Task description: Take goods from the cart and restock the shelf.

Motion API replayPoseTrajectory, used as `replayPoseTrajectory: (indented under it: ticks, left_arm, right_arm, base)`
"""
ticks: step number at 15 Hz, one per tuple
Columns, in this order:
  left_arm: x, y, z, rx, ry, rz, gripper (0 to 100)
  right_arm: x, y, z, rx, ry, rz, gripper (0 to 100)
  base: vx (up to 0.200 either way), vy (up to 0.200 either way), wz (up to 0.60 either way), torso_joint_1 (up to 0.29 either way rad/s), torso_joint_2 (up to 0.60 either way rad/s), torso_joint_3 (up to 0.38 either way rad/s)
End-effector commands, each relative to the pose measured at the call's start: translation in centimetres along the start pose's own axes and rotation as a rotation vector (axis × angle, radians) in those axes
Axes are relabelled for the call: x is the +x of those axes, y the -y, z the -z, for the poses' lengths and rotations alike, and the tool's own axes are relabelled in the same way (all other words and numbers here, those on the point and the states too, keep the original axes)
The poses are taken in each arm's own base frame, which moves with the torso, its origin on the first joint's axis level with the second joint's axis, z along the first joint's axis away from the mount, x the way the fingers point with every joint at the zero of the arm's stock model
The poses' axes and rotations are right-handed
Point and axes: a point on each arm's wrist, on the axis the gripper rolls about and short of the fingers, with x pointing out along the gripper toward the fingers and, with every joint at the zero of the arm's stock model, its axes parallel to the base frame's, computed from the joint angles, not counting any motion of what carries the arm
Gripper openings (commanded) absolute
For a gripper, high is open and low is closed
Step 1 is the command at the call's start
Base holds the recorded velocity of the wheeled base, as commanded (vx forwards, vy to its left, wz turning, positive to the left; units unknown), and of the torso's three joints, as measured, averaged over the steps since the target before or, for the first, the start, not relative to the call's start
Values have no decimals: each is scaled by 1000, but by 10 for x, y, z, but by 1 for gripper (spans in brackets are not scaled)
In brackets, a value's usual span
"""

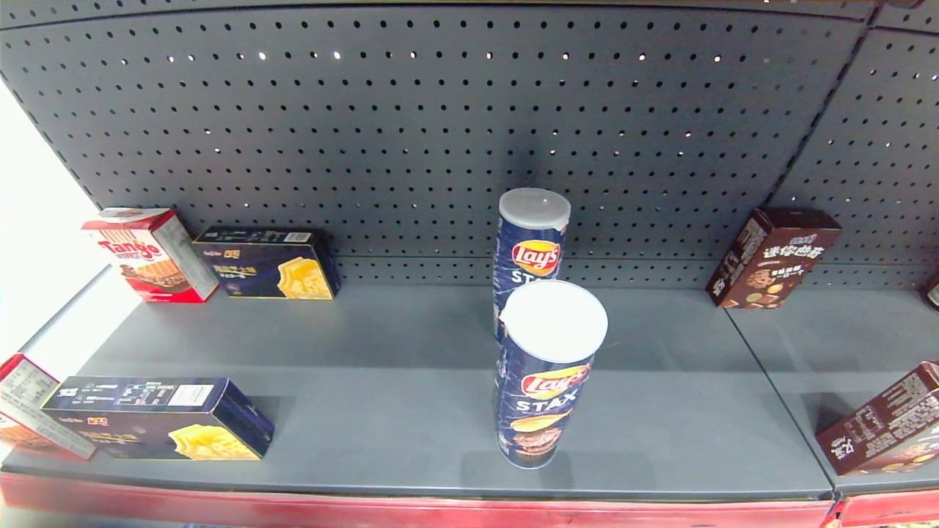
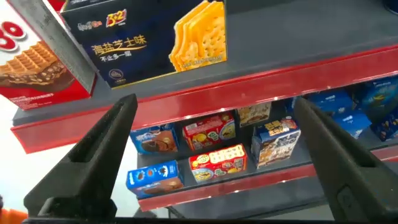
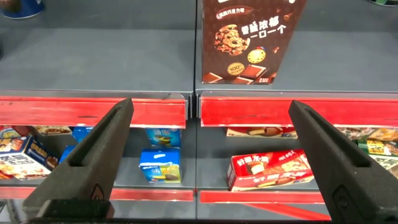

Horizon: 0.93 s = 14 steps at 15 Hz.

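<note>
Navy front chip can (image 1: 541,400) — white-lidded, upright

Two cans (image 1: 549,370) mid-shelf (image 1: 381,396), front-to-back

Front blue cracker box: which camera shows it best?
Head view: the front blue cracker box shows top and front, sitting by the front edge of the shelf. Left wrist view shows its front face close, top cut off. Right wrist view faces a brown cookie box instead.

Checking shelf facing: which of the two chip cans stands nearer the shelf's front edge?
The chip can with the white lid; the grey-lidded can stands right behind it.
</note>
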Motion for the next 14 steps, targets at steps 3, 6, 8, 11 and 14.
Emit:
replayPoseTrajectory:
  ticks: [3, 6, 8, 11, 14]
  left_arm:
    - [0, 0, -1, -8, 0, 1, 100]
    - [0, 0, -1, -10, 0, -2, 100]
    - [0, 0, -1, -16, -1, -3, 100]
    - [0, -1, 0, -47, -5, -25, 100]
    - [0, -1, 0, -62, -6, -40, 100]
  right_arm:
    - [0, 0, 0, -2, 0, -1, 100]
    - [0, 0, 0, 0, 0, -1, 100]
    - [0, 0, 0, -2, -2, -3, 100]
    - [0, 0, 0, 0, 0, -3, 100]
    - [0, 0, 0, -2, -2, -4, 100]
  base:
    - [0, 0, 0, 0, 0, 0]
    - [0, 0, 0, 0, 0, 0]
    - [0, -100, 0, 1, 4, 1]
    - [0, -133, 0, 3, 0, 0]
    - [0, 0, 0, 0, 0, 0]
